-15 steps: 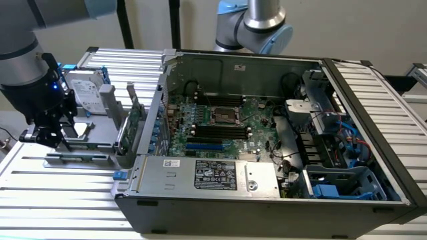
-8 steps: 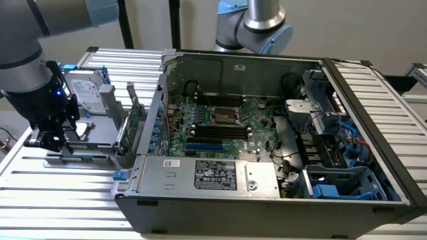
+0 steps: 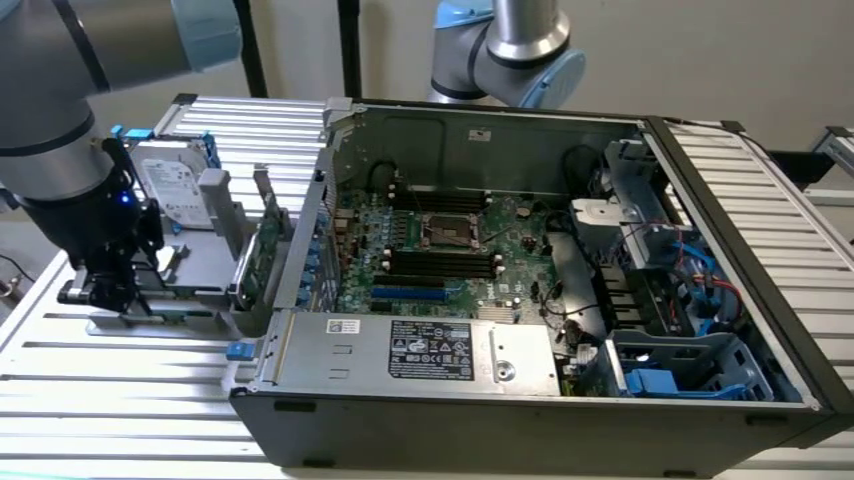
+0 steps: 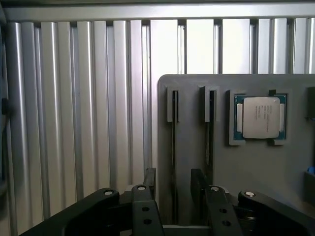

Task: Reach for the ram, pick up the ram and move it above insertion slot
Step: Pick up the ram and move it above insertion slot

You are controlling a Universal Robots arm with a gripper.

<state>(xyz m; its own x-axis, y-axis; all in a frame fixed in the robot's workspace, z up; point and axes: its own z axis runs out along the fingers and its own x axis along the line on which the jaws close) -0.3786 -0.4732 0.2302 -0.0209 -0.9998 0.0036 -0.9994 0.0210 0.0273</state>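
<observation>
While astride ram (image 4: 173, 147), end effector (image 4: 173, 181) jaws apart

I can't read any words or numbers here. At 6 o'clock in the computer case (image 3: 747, 250), the power supply (image 3: 314, 358) has a black and white sticker (image 3: 430, 350), but its print is too tiny. The hard drive (image 3: 174, 190) and the chip (image 4: 259, 116) have faint marks, too small to read.
</observation>
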